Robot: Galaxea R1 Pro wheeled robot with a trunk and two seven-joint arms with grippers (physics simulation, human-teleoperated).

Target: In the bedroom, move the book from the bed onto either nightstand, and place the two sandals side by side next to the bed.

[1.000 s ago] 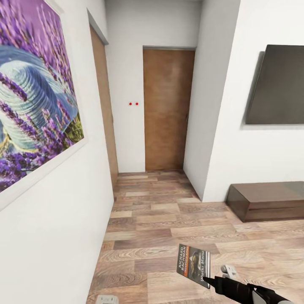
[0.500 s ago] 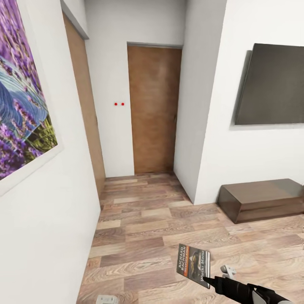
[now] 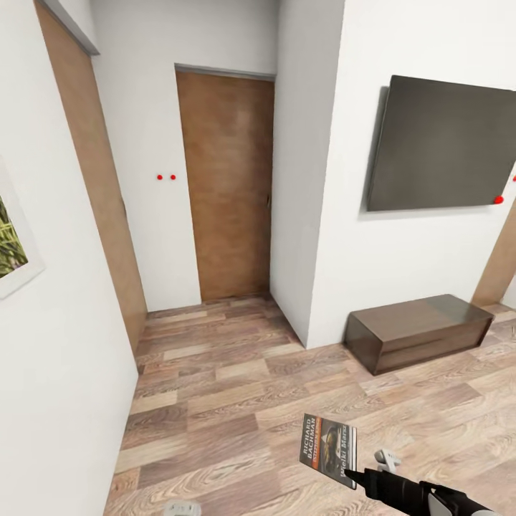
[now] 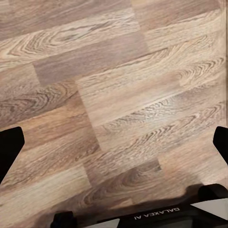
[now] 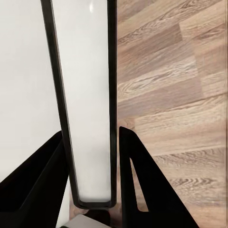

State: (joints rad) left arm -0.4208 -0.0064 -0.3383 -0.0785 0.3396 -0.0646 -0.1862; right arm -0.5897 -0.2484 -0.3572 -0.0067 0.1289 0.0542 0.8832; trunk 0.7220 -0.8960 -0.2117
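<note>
Between right claw (image 3: 356, 474) fingers, book (image 3: 328, 449) reads "RICHARD BACHMAN".

Dark paperback book (image 3: 329, 449) upright above floor

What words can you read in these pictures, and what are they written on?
"RICHARD BACHMAN": white letters on the book, held in the right gripper.
"GALAXEA AI": on the left gripper body, seen upside down in the left wrist view.
The book's orange stripe and title lettering are too blurred to read surely.
</note>
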